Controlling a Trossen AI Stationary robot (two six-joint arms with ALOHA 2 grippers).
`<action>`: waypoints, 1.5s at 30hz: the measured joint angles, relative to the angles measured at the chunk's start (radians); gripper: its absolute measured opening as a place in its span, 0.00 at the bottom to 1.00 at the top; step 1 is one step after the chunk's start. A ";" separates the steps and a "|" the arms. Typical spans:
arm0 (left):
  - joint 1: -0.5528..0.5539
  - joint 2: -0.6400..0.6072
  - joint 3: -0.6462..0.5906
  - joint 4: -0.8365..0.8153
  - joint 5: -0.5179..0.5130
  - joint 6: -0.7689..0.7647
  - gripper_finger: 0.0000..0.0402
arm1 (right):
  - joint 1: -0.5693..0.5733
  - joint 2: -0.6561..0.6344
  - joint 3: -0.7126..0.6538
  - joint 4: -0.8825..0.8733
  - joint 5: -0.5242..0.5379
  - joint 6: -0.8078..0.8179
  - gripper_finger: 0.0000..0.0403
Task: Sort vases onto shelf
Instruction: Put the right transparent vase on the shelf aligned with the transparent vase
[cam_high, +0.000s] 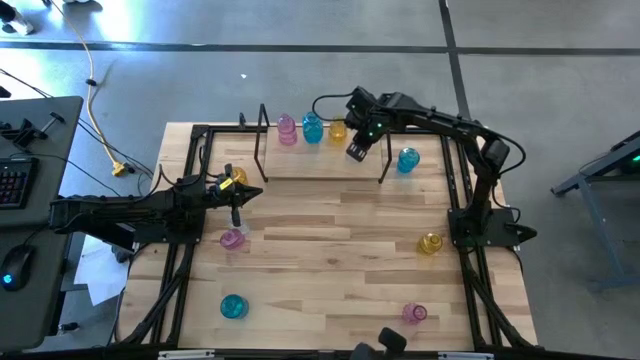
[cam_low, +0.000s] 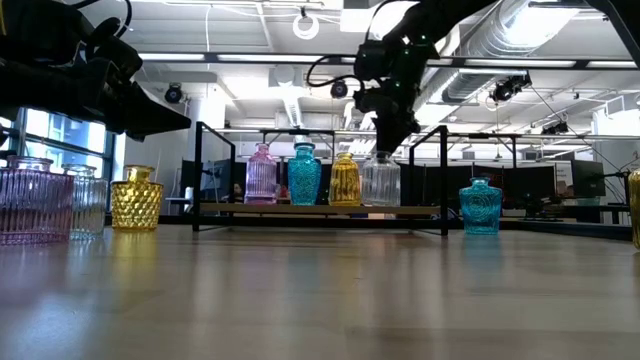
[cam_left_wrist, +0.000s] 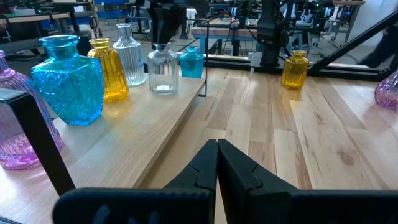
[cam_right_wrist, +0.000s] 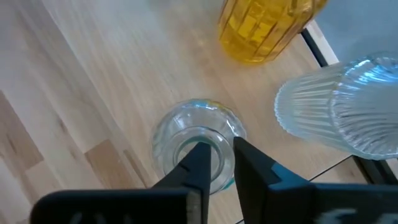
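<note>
Vases, glass, small, in several colours. Right gripper (cam_right_wrist: 216, 163): above the shelf (cam_low: 320, 209), fingers drawn narrow across the mouth of a clear vase (cam_right_wrist: 194, 144), one fingertip (cam_right_wrist: 200, 158) inside the neck opening, the other at the outer rim. That clear vase stands upright on the shelf board in front of the right end of a row; in the low view the gripper hangs directly over it.

Same row, outward from the claw: yellow vase (cam_low: 344, 180) just beside the clear one, then teal vase (cam_low: 304, 175), then pink vase (cam_low: 261, 175). A second clear ribbed vase (cam_left_wrist: 131, 54) stands at the right end of the row in the left wrist view.

Off the shelf, on the wooden table (cam_high: 340, 260): teal vase (cam_high: 407, 159) just right of the shelf's end post; yellow vase (cam_high: 430, 243) near the right edge; pink vase (cam_high: 415, 314) at the front right; teal vase (cam_high: 233, 306) at the front left; pink vase (cam_high: 232, 239) near the left arm.

Left gripper (cam_left_wrist: 217, 163): fingers pressed together, empty, over the table's left side, next to a yellow vase (cam_high: 235, 178).
</note>
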 joint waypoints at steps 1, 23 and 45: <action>0.000 0.000 0.000 0.000 0.000 0.000 0.00 | 0.004 0.000 0.000 0.000 0.009 -0.001 0.13; 0.000 0.000 0.000 0.000 0.000 0.000 0.00 | 0.032 0.003 0.171 -0.050 0.124 0.003 0.39; 0.000 0.000 0.000 0.000 0.000 0.000 0.00 | 0.230 -0.011 0.065 0.071 0.250 -0.063 0.02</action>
